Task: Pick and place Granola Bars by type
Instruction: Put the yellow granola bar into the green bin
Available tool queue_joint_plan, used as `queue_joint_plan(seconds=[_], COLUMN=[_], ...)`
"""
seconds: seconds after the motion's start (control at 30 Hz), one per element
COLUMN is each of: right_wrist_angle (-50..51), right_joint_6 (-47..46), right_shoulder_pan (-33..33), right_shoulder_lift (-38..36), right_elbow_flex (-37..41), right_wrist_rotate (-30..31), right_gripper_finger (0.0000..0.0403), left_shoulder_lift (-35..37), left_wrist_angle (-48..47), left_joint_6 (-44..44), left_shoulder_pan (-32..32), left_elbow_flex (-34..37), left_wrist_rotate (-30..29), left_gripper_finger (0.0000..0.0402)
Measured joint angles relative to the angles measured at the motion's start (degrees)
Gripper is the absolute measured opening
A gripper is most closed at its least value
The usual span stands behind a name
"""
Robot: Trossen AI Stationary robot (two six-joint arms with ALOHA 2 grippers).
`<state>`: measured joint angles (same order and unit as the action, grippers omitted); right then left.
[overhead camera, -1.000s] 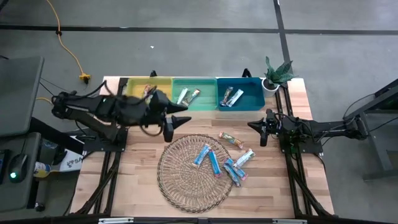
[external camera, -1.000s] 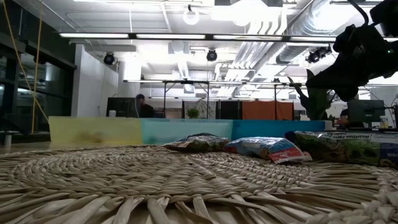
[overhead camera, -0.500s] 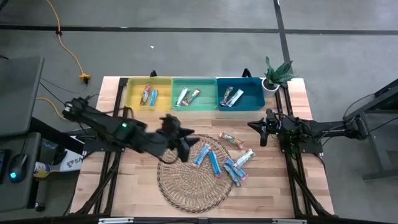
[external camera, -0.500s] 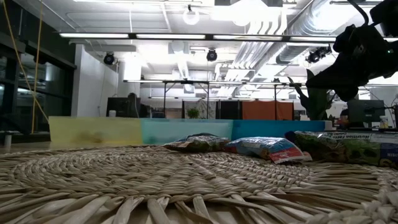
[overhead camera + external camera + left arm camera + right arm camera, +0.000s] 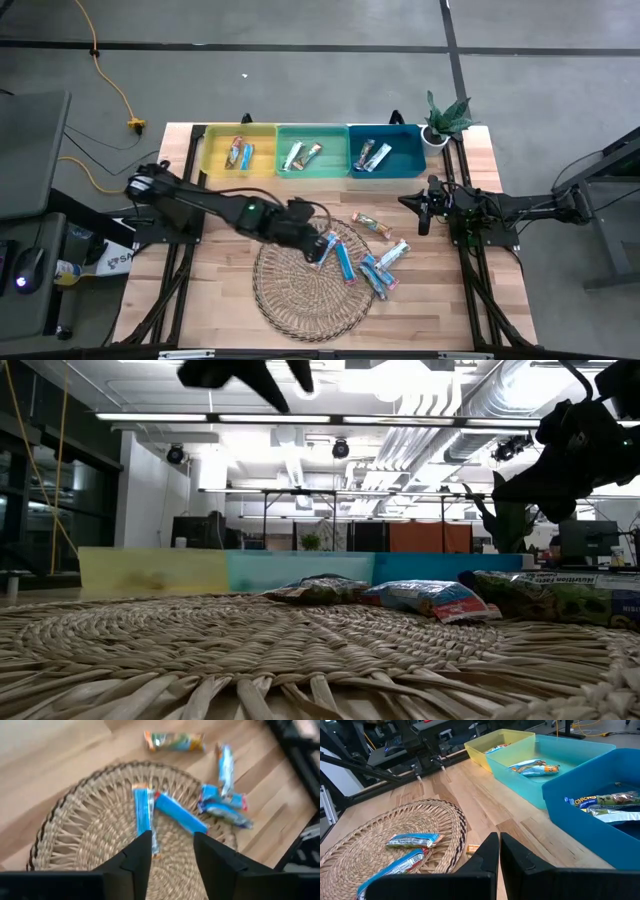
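**Left arm now over the mat, lined up on a blue bar**

Since a second ago your left arm has swung away from the yellow bin (image 5: 238, 152) and out over the wicker mat (image 5: 300, 290). Your left gripper (image 5: 316, 243) hovers above the mat's upper part, fingers spread with a clear gap, holding nothing. Its wrist view shows a blue granola bar (image 5: 144, 815) lying between and just beyond the fingertips, so you look set to take that one next. A second blue bar (image 5: 180, 813) lies just beside it, close enough to get nudged.

Moving right, more bars sit in a loose cluster (image 5: 378, 272) at the mat's edge, and an orange-brown bar (image 5: 371, 224) lies on the bare wood. All three bins already hold bars.

Your right gripper (image 5: 421, 208) waits at the table's right side, fingers pressed together, empty.
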<state>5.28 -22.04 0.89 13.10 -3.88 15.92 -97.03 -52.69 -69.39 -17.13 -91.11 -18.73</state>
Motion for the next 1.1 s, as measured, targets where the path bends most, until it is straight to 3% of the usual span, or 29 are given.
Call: queue_joint_plan(seconds=[0.47, 0.77, 1.1], right_wrist_angle=[0.0, 0.0, 0.0], right_joint_6=[0.0, 0.0, 0.0], right_shoulder_pan=[0.0, 0.0, 0.0], right_shoulder_lift=[0.0, 0.0, 0.0], right_elbow_flex=[0.0, 0.0, 0.0], right_wrist_rotate=[0.0, 0.0, 0.0], right_gripper_finger=[0.0, 0.0, 0.0], left_shoulder_lift=[-10.1, -15.9, -17.7], left_wrist_angle=[3.4, 4.2, 8.3], left_joint_6=[4.8, 6.2, 10.2], left_shoulder_pan=[5.5, 5.6, 5.9], left_elbow_flex=[0.0, 0.0, 0.0], left_wrist_rotate=[16.8, 21.6, 24.5], left_gripper_finger=[0.0132, 0.0132, 0.0132])
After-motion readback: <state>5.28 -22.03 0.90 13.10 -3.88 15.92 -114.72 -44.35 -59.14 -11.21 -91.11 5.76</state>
